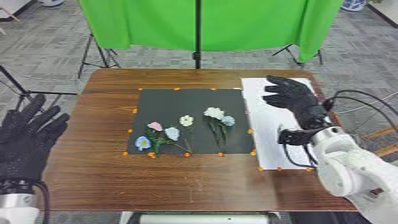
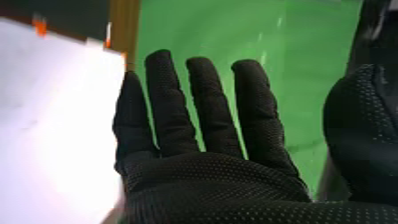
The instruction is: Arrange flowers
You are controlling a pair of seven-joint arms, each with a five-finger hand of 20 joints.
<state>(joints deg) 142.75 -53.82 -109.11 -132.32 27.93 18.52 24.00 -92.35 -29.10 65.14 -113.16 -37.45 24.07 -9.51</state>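
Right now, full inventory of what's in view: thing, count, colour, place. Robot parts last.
Pink flower: one, mat's left
White flowers: two, mat's middle
Blue flowers: three, two left, one right
Mat: one, black, on table
Sheet: one, white, right of mat
Orange markers: several, mat and sheet edges
Table: one, brown, centre
Backdrop: one, green, behind table
Left hand: one, black, by table's left edge
Right hand: one, black, above sheet

No texts, labels, brands, numbers or signs can be read — neither in the head view nor in the right wrist view.
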